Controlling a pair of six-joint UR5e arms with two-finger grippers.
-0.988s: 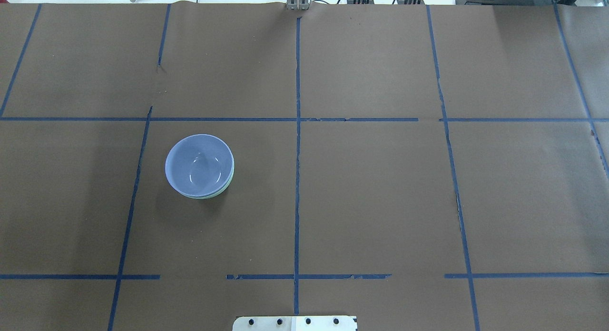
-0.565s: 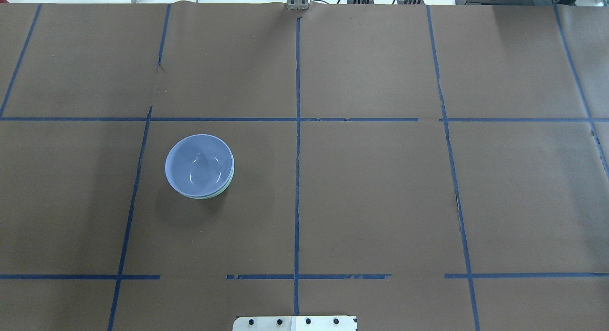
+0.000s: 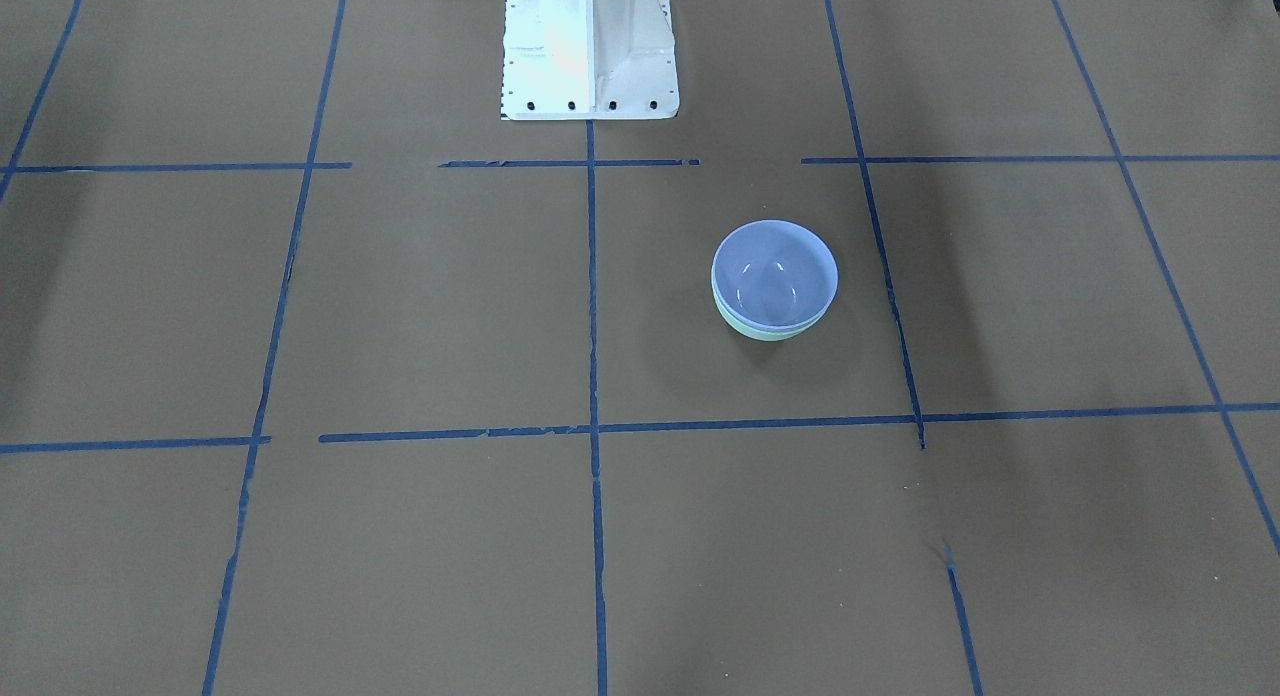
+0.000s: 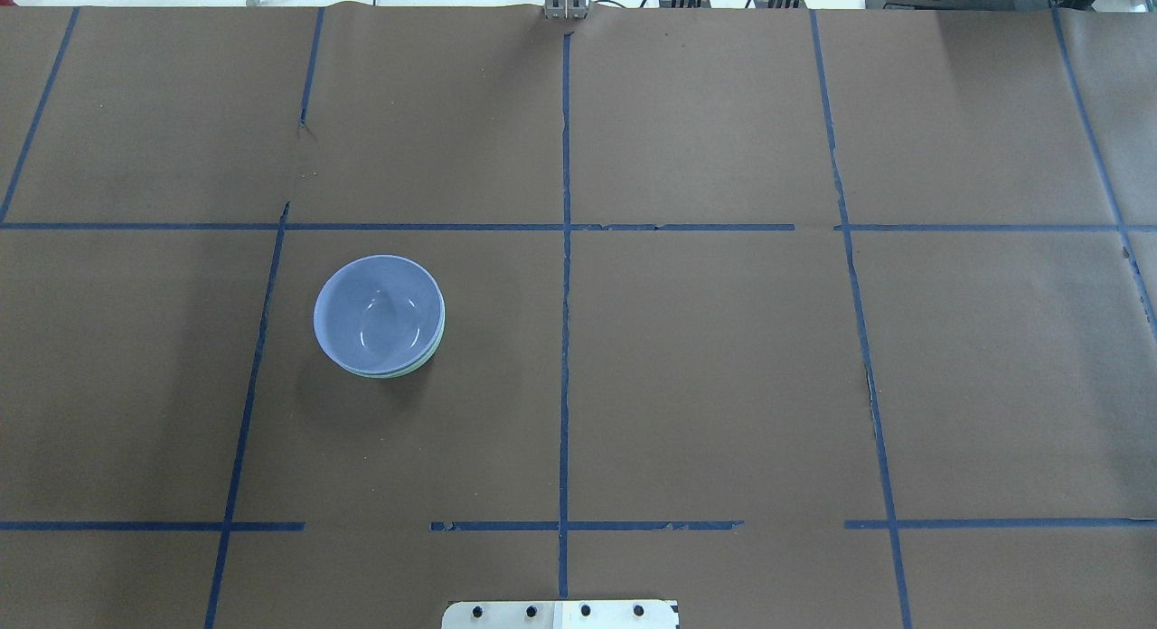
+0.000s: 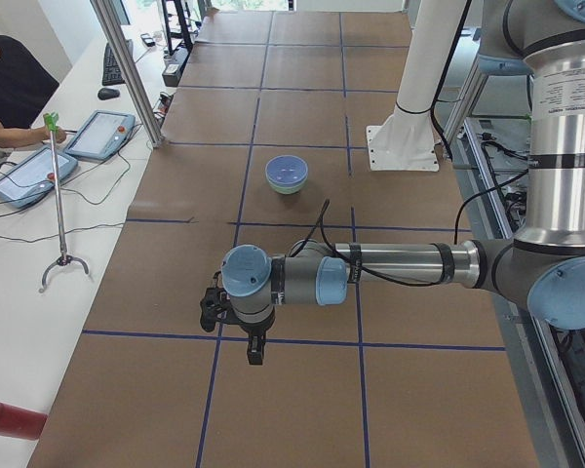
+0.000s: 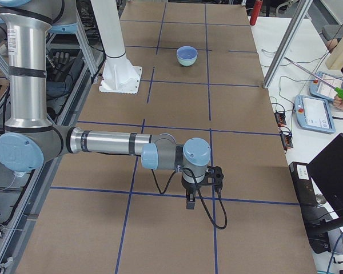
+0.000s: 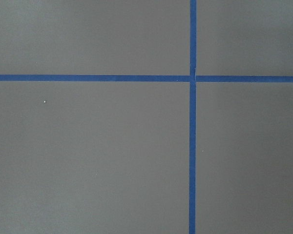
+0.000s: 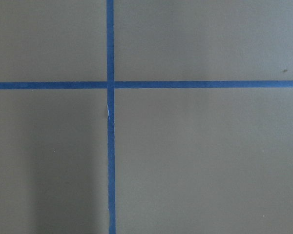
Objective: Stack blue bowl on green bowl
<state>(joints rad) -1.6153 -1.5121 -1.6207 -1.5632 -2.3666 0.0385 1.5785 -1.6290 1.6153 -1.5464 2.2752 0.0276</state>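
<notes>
The blue bowl (image 4: pixel 378 311) sits nested inside the green bowl (image 4: pixel 390 373) on the left half of the brown table. Only a thin mint rim of the green bowl shows under it. The stack also shows in the front-facing view, blue bowl (image 3: pixel 775 271) over green bowl (image 3: pixel 764 331), and far off in both side views (image 5: pixel 287 172) (image 6: pixel 187 54). My left gripper (image 5: pixel 255 347) hangs over the table's left end, far from the bowls. My right gripper (image 6: pixel 190 200) hangs over the right end. I cannot tell whether either is open or shut. Both wrist views show only bare table and tape.
The white robot base (image 3: pixel 588 46) stands at the table's near edge. Blue tape lines (image 4: pixel 565 276) grid the brown table. An operator with tablets (image 5: pixel 29 171) and a metal pole (image 5: pixel 127 68) are beyond the table's far edge.
</notes>
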